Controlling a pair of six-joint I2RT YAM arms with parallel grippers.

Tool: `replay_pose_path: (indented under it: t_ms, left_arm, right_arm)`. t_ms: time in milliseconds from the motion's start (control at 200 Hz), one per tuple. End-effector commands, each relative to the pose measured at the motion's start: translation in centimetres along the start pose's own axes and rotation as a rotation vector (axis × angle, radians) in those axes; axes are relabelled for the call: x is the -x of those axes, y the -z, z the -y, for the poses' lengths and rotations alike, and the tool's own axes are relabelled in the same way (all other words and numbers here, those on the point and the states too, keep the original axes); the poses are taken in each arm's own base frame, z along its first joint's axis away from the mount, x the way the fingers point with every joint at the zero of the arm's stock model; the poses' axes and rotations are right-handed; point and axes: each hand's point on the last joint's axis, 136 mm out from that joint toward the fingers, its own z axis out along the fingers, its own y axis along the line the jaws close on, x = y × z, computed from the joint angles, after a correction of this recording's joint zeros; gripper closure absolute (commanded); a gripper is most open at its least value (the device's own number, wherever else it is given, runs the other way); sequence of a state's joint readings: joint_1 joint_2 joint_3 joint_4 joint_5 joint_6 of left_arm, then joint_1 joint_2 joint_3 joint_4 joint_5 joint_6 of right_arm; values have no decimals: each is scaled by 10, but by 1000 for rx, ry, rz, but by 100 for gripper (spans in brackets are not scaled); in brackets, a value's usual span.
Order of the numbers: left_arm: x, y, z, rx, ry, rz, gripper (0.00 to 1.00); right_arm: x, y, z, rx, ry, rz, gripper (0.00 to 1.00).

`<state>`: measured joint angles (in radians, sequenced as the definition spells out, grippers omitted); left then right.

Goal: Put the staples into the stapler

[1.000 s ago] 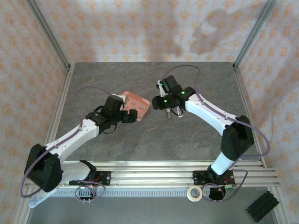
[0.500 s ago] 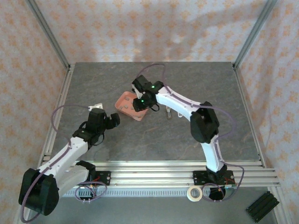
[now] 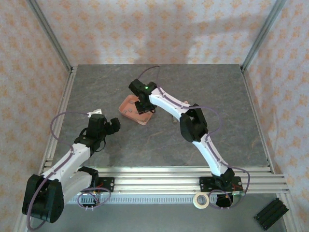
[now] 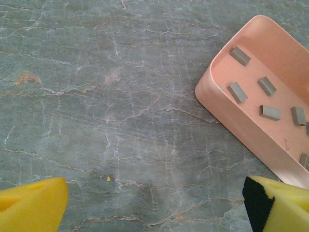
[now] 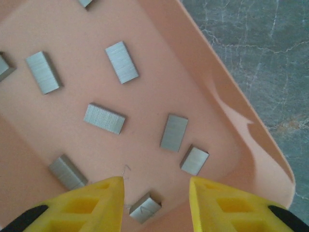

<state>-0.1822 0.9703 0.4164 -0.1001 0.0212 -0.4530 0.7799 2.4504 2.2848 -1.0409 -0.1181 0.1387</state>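
Staples (image 5: 104,118): several short grey strips, scattered flat on the floor of the tray (image 5: 241,145), each apart from the next. The tray is set on the table (image 3: 203,87), beneath the right arm.

Right gripper (image 5: 155,187): held low over the tray, jaws part-open, nothing clamped. One strip (image 5: 145,209) is seen lying skew between the fingers, closer to one finger than to the other.

Left gripper (image 4: 154,205): jaws spread wide, empty, hung over bare table near the tray's outer wall.

Hazards, as judged:
- The strip is thin and lies flat, so it may be pushed along the floor or flipped rather than pinched if the jaws are closed off-centre.
- Being skew, it may be caught by its corners and then snapped or dropped.
- The tray is steadied by nothing and may be shoved if its floor or wall is pressed by a finger.
- A neighbouring strip (image 5: 194,160) may be knocked aside.

Obstructions: the approach is limited by the tray's raised wall, which stands close beside one finger.

Surroundings: a tape roll (image 3: 201,200) and a black block (image 3: 273,214) are left beyond the rail, well apart from the work.
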Motion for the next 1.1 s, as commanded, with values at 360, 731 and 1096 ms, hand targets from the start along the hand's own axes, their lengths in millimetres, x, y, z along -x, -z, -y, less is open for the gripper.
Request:
replay_pose_path:
  t_ms: [360, 731, 1096]
  left_arm:
    - [3, -11, 6, -30, 34, 5, 7]
    - [2, -16, 9, -37, 23, -12, 7]
    - [-1, -16, 5, -26, 19, -18, 7]
  right_arm:
    - [14, -24, 17, -66, -71, 14, 61]
    - [16, -36, 16, -52, -71, 18, 64]
    - [10, -56, 19, -58, -56, -18, 77]
